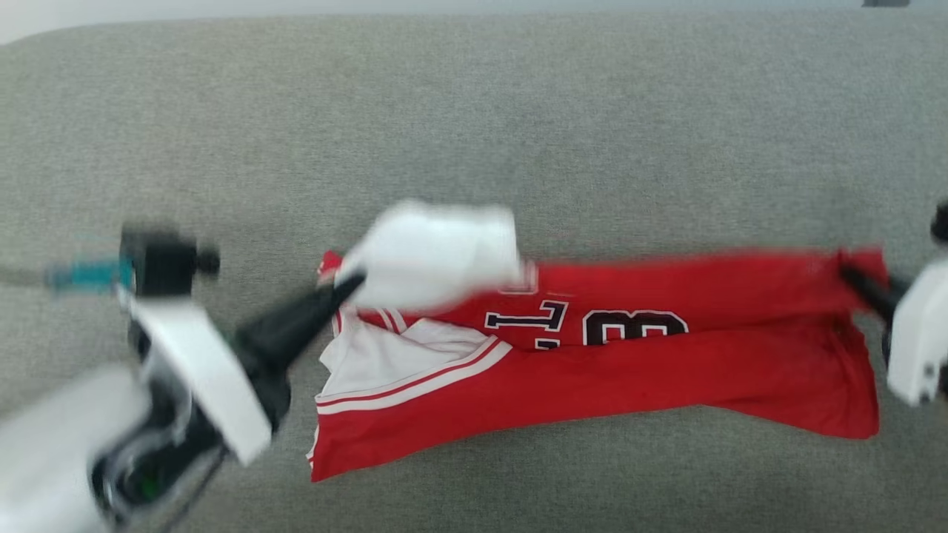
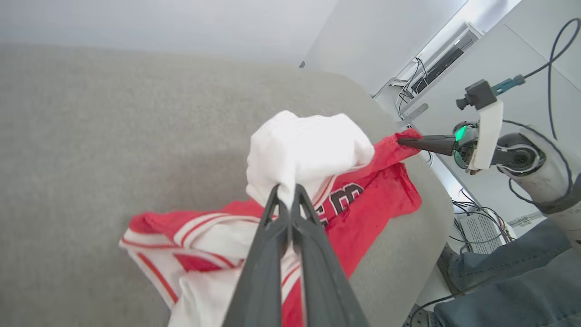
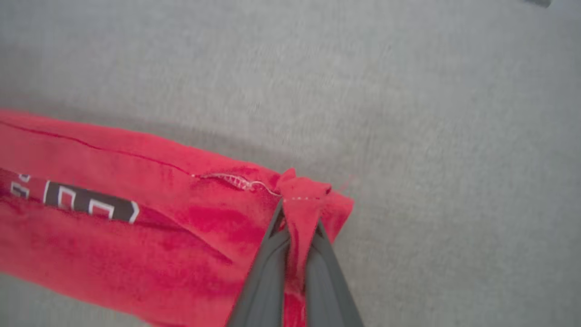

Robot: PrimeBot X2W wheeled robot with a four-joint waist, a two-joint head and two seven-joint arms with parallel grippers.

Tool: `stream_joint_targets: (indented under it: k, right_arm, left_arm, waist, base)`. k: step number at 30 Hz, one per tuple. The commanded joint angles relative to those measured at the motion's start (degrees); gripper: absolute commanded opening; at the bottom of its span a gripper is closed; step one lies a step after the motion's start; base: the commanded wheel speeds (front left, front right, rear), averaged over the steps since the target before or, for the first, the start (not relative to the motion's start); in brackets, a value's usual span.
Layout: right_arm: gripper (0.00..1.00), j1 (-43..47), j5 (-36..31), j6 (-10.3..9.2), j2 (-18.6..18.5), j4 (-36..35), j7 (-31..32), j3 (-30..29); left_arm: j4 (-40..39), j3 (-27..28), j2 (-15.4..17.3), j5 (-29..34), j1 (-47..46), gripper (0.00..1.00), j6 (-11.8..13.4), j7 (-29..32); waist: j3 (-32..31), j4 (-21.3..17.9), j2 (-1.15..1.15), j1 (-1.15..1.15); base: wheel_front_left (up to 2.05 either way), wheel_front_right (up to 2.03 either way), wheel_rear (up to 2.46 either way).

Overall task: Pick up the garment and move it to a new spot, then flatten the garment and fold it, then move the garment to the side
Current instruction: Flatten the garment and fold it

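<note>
left end effector (image 1: 352, 285): closed, gripping a white sleeve (image 1: 437, 252) | right end effector (image 1: 852, 277): closed, gripping the bunched red hem corner (image 3: 308, 190) | garment (image 1: 592, 370): red jersey, chest print facing up, stretched sideways between both end effectors, lower part lying on the grey worktop (image 1: 474, 133), nearer its front edge

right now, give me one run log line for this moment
garment: stretched between both grippers over grey surface | left gripper: shut on white sleeve | right gripper: shut on red corner
</note>
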Motion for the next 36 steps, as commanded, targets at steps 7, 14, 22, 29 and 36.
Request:
stream_joint_targets:
  k: [7, 14, 22, 29, 36]
  right_arm:
    - [0.0, 12.2, 0.3, 0.0, 3.1, -5.5, -0.2, -6.7]
    - [0.0, 13.9, -2.0, 0.0, 6.4, -3.6, -2.3, -9.0]
    - [1.0, 13.1, -1.9, 0.0, 6.3, -2.4, -4.6, -9.8]
    - [1.0, 15.1, -0.8, 0.0, 6.5, -0.9, -3.6, -12.5]
    - [1.0, 16.5, 1.3, 0.0, 7.6, 5.0, -0.2, -14.2]
  left_arm:
    - [0.3, -2.3, -0.8, 0.5, 10.6, 0.0, -0.1, -6.2]
    - [11.3, -2.9, -7.7, 2.8, 13.2, 0.0, -0.1, -7.0]
    - [15.8, 1.6, -11.4, 6.1, 15.0, 0.67, -0.1, -7.2]
    - [15.3, 11.3, -14.1, 11.6, 21.5, 1.0, -0.1, -7.2]
    - [17.5, 27.1, -21.9, 22.2, 31.2, 1.0, -0.1, -7.2]
  waist:
    - [0.6, 1.2, 0.0, 0.0]
    - [1.3, 1.9, 0.0, 0.0]
    - [0.1, 1.8, 0.0, 0.0]
    - [-1.5, 3.0, 0.0, 0.0]
    - [-2.7, 6.3, 0.0, 0.0]
  base:
    - [0.0, 0.0, 0.0]
    - [0.0, 0.0, 0.0]
    - [0.0, 0.0, 0.0]
    - [0.0, 0.0, 0.0]
    - [0.0, 0.0, 0.0]
